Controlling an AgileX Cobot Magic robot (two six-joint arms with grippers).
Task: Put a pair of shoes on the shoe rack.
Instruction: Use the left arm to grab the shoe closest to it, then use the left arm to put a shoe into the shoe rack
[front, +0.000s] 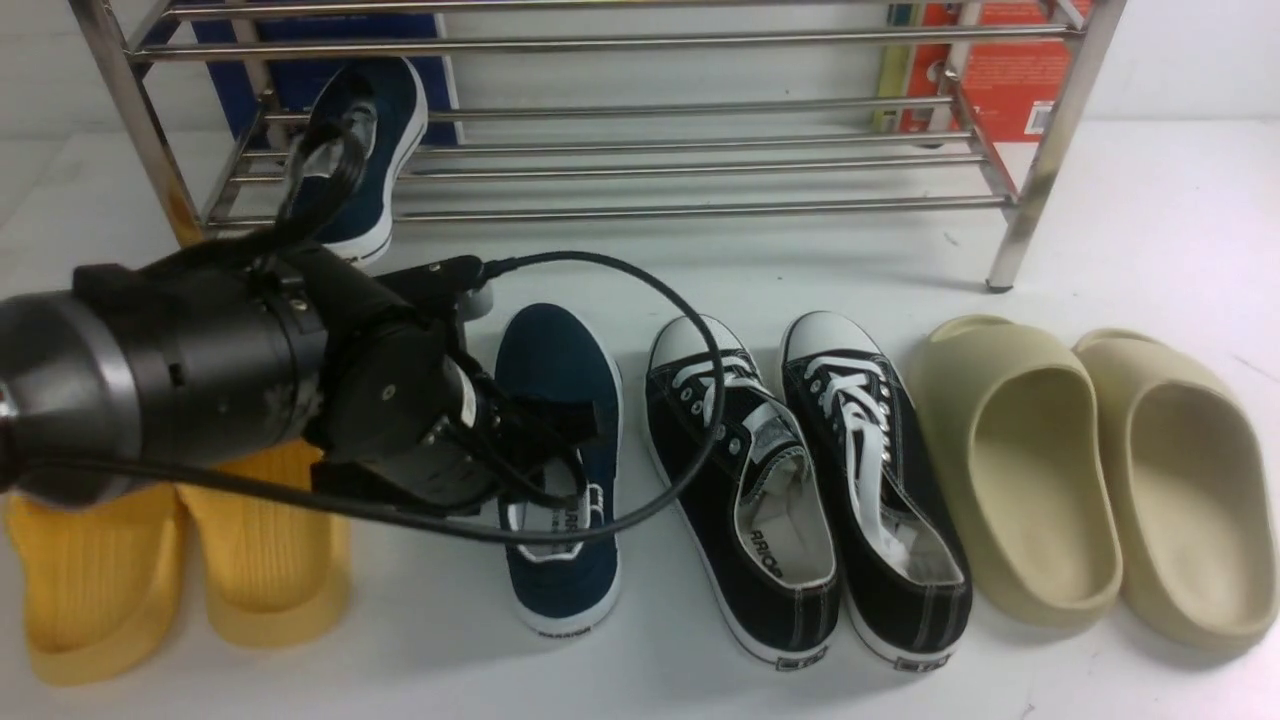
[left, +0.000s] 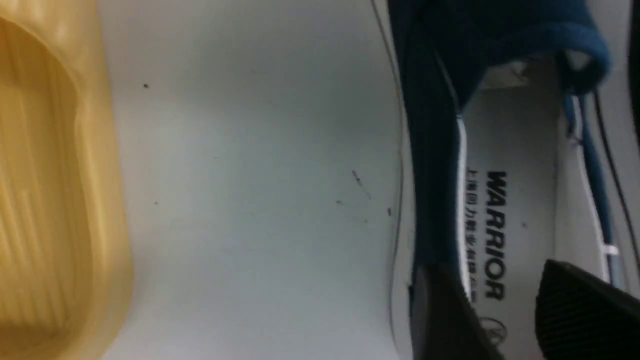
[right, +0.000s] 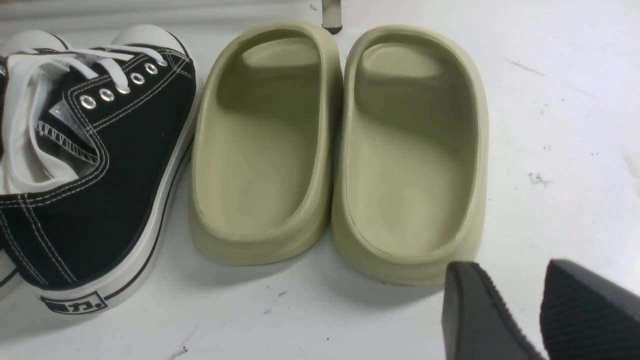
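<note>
One navy slip-on (front: 385, 130) leans on the lower tubes of the steel shoe rack (front: 700, 210) at its left end. The other navy slip-on (front: 560, 370) lies on the white table in the row of shoes. My left gripper (front: 565, 455) is open and low over this shoe's opening. In the left wrist view the gripper (left: 492, 272) has one finger (left: 440, 315) at the navy side wall (left: 430, 125) and the other over the "WARRIOR" insole. My right gripper (right: 507, 270) is open and empty above bare table beside the beige slides; it does not show in the front view.
Black lace-up sneakers (front: 740, 470) lie right of the navy shoe, then two beige slides (front: 1020, 470). Yellow slides (front: 265, 540) lie left, under my left arm. A black cable loops over the sneakers. Blue and orange boxes stand behind the rack.
</note>
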